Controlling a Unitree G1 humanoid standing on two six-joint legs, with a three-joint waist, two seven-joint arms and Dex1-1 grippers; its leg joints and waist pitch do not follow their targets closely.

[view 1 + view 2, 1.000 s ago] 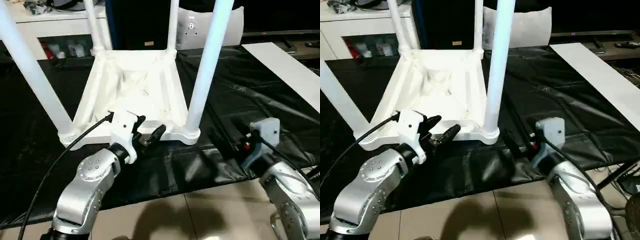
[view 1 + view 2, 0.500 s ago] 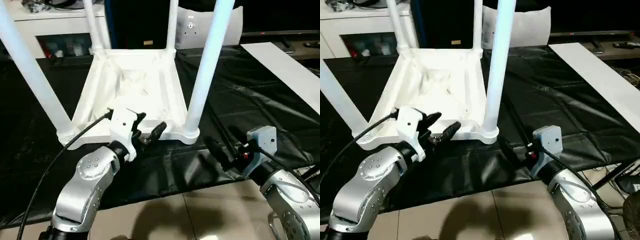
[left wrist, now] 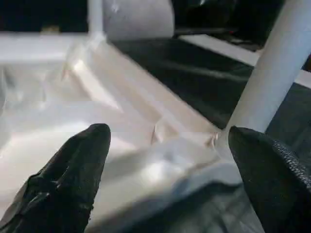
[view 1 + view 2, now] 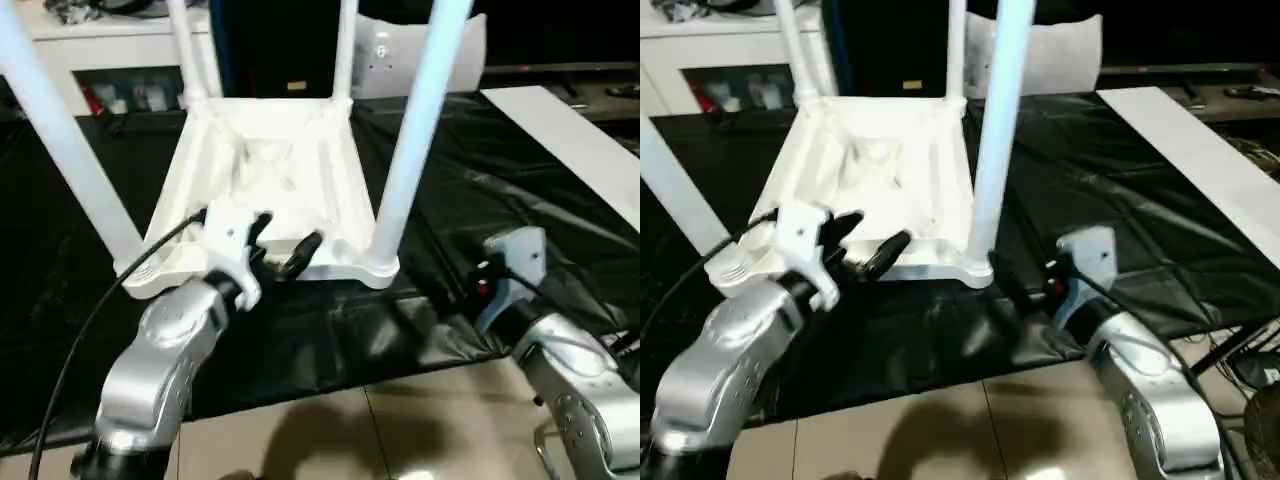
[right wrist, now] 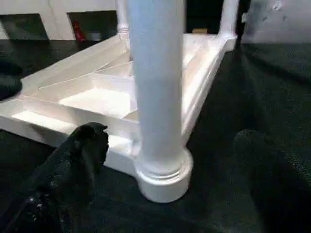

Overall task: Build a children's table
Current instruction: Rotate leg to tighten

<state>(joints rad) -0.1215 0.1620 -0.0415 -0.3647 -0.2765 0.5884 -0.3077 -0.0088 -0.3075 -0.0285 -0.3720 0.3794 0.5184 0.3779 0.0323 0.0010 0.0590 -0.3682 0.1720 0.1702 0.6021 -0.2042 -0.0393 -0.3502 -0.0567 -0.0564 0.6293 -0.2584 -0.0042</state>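
Observation:
The children's table lies upside down on the black cloth, its white ribbed tabletop [image 4: 265, 170] facing up. Four white legs stand in the corner sockets: near right [image 4: 405, 150], near left [image 4: 60, 130], and two at the back [image 4: 183, 50] [image 4: 345, 45]. My left gripper [image 4: 282, 240] is open just above the tabletop's near edge, with nothing between its black fingers [image 3: 73, 170]. My right gripper [image 5: 170, 133] is open low over the cloth, a short way in front of the near right leg [image 5: 155, 73] and not touching it.
A white cabinet [image 4: 110, 60] stands behind the table at back left. A long white board [image 4: 570, 130] lies on the cloth at the right. A black cable [image 4: 90, 320] trails from my left wrist. Tiled floor [image 4: 350, 430] begins at the cloth's near edge.
My left gripper has shifted a little left and further over the tabletop's near edge, and its fingers have spread wider. My right wrist dipped, then rose back towards the near right leg.

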